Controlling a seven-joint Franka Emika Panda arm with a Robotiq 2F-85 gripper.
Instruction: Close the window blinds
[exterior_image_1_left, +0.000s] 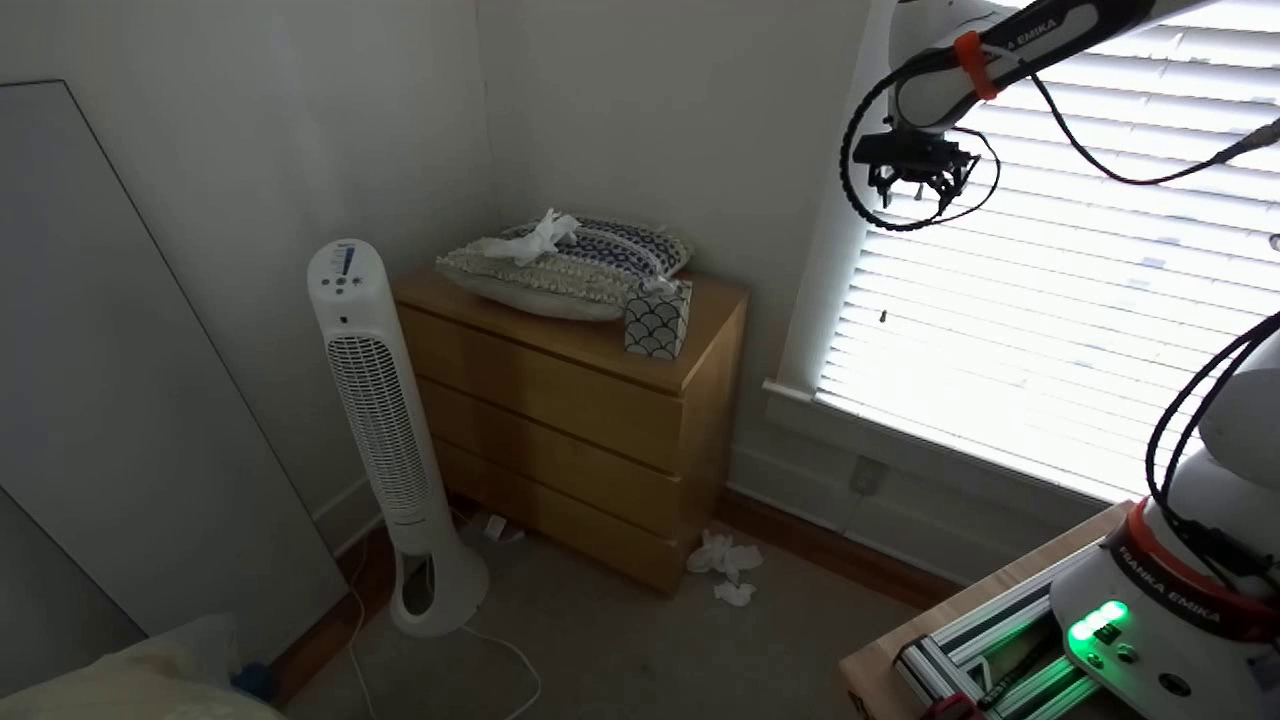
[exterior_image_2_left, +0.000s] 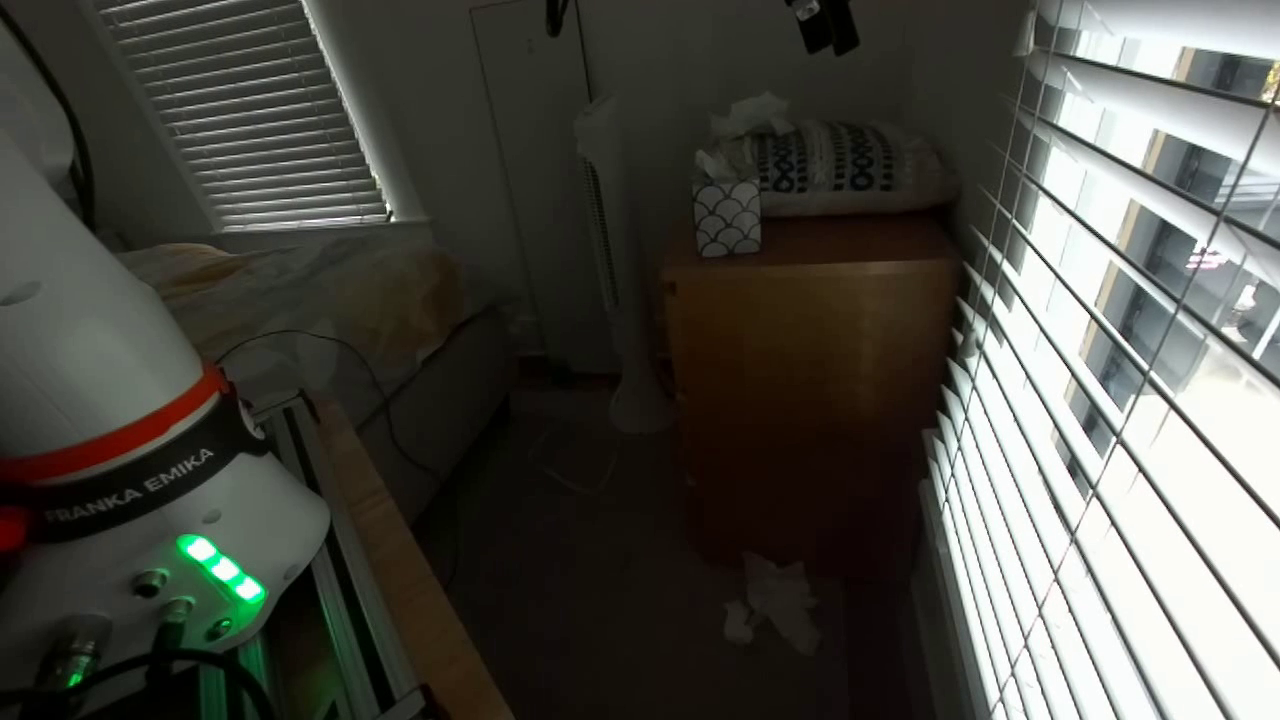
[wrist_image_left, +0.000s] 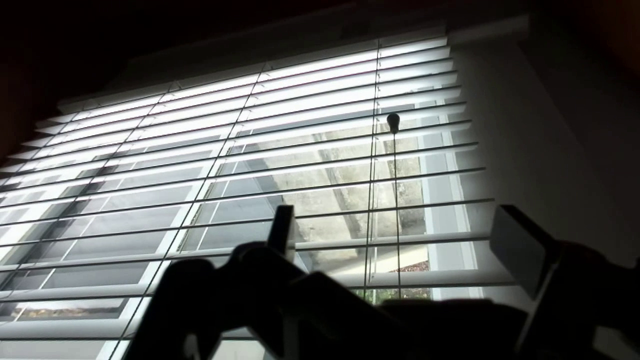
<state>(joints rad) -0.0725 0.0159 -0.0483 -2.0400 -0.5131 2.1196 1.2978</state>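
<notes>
Nearest in the wrist view, the pincer (wrist_image_left: 392, 227) is facing the blinds (wrist_image_left: 250, 175), its fingers (wrist_image_left: 283, 227) standing wide apart, one on the left and one on the right. A cord (wrist_image_left: 397, 200) is showing in the gap; whether it is running between the fingers or behind them, and whether a finger is touching it, I cannot tell. A dark tassel (wrist_image_left: 393, 122) is hanging higher up. Beyond, the slats (wrist_image_left: 457, 129) are letting daylight through.

In an exterior view, the table (exterior_image_1_left: 880, 658) is standing near right, carrying the base (exterior_image_1_left: 1200, 655). The fan (exterior_image_1_left: 385, 430) is standing on the left. Tissues (exterior_image_1_left: 725, 560) are lying on the floor (exterior_image_1_left: 620, 650) just beside the dresser (exterior_image_1_left: 560, 400). On top, cushions (exterior_image_1_left: 580, 265) are lying with a box (exterior_image_1_left: 657, 320) standing just right of them. The arm (exterior_image_1_left: 1060, 40) is reaching in from the upper right, holding the pincer in front of the left part of the blinds, which are hanging on the right in both exterior views. In an exterior view, a second blind (exterior_image_2_left: 250, 110) is hanging far left.
</notes>
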